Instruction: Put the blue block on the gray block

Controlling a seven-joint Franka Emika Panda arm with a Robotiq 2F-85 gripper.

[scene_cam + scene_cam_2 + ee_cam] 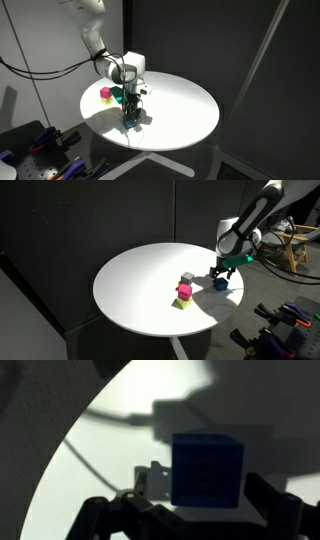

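The blue block (207, 468) sits on the white round table (140, 280), near its edge. It also shows in both exterior views (131, 119) (220, 282). My gripper (203, 498) is lowered over it with one finger on each side. A gap shows between the right finger and the cube, so the jaws are open. The gray block (187, 278) lies a short way off, in a cluster with a magenta cube (185, 290) and a yellow-green block (183, 302). My gripper also shows in both exterior views (131, 108) (222, 277).
The magenta cube (104, 94) and a green block (117, 96) lie next to the arm. The table edge is close to the blue block. Dark panels stand behind the table, and equipment lies on the floor (285, 320).
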